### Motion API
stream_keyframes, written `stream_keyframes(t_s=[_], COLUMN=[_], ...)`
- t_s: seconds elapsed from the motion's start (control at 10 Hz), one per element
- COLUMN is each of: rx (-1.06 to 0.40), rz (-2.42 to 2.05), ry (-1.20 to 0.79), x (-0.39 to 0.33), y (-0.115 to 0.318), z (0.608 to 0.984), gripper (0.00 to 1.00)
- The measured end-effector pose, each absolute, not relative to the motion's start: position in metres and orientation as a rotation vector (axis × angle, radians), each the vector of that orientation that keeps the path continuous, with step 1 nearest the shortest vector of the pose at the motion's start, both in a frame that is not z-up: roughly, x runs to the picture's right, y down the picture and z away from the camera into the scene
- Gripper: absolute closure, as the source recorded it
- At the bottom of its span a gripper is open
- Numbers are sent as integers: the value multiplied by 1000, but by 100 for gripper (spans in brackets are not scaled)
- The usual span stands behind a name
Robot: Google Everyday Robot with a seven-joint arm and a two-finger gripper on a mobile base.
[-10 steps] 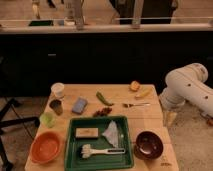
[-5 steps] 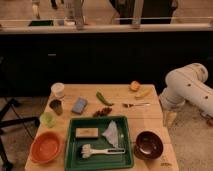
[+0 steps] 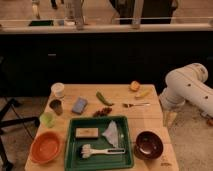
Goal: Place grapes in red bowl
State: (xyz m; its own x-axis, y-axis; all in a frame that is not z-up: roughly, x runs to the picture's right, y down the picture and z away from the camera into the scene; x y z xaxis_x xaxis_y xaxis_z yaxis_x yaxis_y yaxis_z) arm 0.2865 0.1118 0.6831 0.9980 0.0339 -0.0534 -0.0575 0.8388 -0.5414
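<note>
The grapes point(image 3: 103, 111), a small dark red-brown cluster, lie on the wooden table point(image 3: 125, 95) just behind the green tray point(image 3: 125, 161). At the table's front left corner sits the red bowl point(image 3: 46, 147), orange-red and empty. My white arm bends in from the right. Its gripper point(image 3: 169, 118) hangs beside the table's right edge, well right of the grapes and far from the red bowl. It is open and holds nothing.
A dark maroon bowl point(image 3: 149, 144) sits front right. The tray holds a brush point(image 3: 102, 151), a white cloth point(image 3: 112, 133) and a wooden block point(image 3: 86, 132). A green pepper point(image 3: 103, 98), blue sponge point(image 3: 79, 105), cups point(image 3: 58, 89), fork point(image 3: 135, 105) and orange fruit point(image 3: 134, 85) lie behind.
</note>
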Motion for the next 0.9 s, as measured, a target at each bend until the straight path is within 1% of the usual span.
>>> stream_keyframes(t_s=[0.6,0.9], rx=[-557,-508], rz=[3,-252], ry=[32,-75], x=[285,258], y=[109,84], z=[686,712], gripper=[20,20])
